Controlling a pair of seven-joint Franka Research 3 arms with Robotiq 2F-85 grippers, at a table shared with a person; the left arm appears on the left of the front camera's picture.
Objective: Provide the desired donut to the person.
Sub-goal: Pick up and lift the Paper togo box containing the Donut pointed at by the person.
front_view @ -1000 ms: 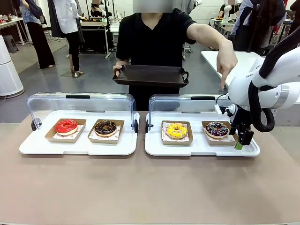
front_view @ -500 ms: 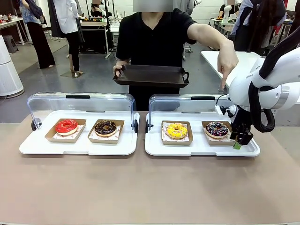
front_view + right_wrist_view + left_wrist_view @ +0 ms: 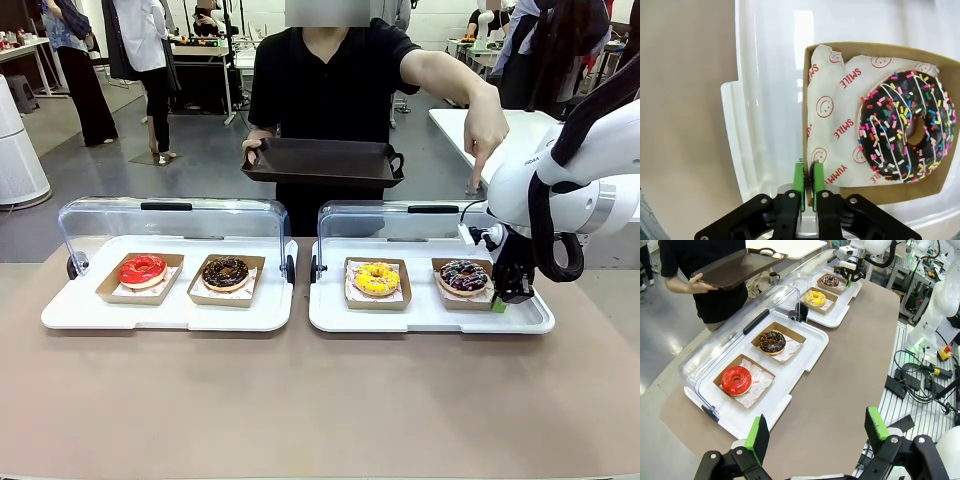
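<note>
Right hand has lowered slightly since a second ago — now pinched tight on the edge of the brown cardboard tray holding the sprinkled chocolate donut. Left hand spread wide, empty.

In the right wrist view, the right gripper has its green pads closed on the near wall of the cardboard tray and covers that stretch of wall. The tray's right corner runs off the picture's edge. From the front, that gripper is too small to show its hold, and the right arm is cut by the right edge. The person is hidden below the waist by the surface's far edge. The serving tray hides the fingers under it. In the left wrist view, the bottom edge cuts off the left gripper.
</note>
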